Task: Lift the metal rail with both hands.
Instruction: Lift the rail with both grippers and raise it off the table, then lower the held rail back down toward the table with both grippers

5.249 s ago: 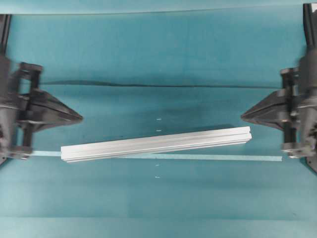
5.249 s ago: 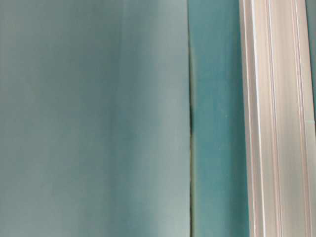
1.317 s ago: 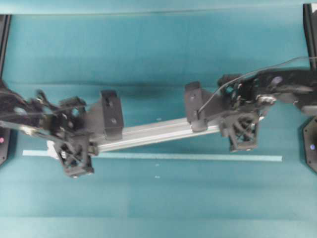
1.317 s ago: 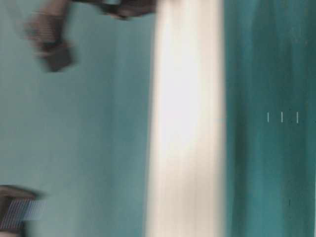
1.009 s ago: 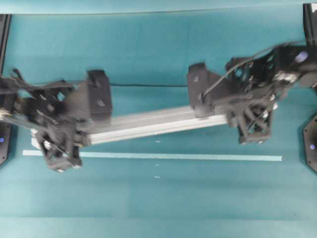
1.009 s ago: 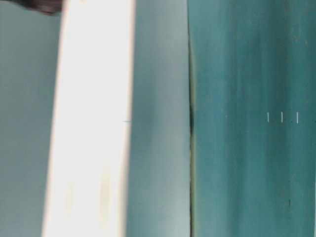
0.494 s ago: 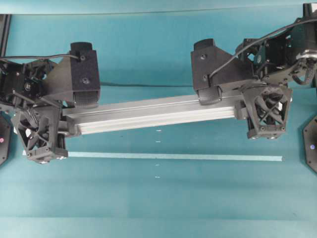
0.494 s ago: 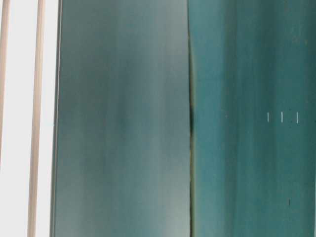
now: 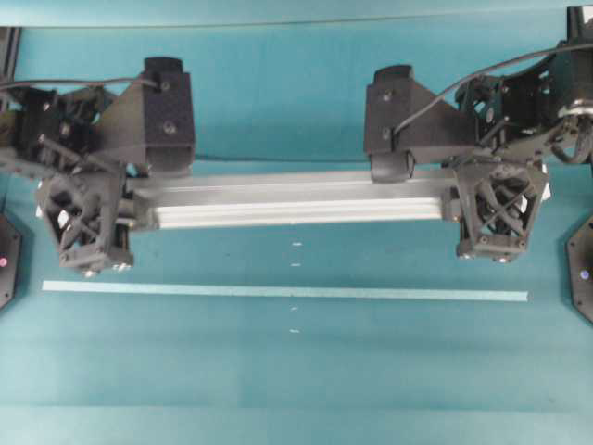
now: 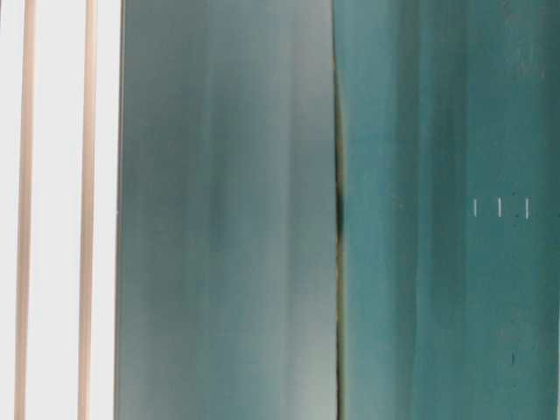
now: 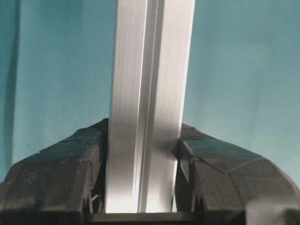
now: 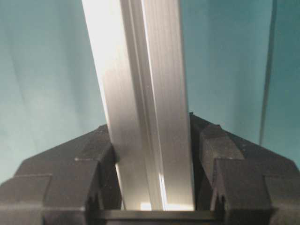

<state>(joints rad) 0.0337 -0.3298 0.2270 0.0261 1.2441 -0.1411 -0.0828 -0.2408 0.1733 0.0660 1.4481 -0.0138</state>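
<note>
No words, brands, labels or numbers can be read in any view. The only signs are four short white tick marks [image 9: 296, 287] on the mat [image 9: 296, 380], in a line just below the middle of the rail [image 9: 296, 202] (two on either side of the tape [image 9: 278, 292]). The table-level view shows three of these ticks [image 10: 500, 208] side by side, well to the right of the rail.

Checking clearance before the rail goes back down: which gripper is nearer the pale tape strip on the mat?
Left, narrowly. The left gripper clamps the metal rail just above the tape strip's left end; the right gripper clamps the other end, slightly farther above the strip.
</note>
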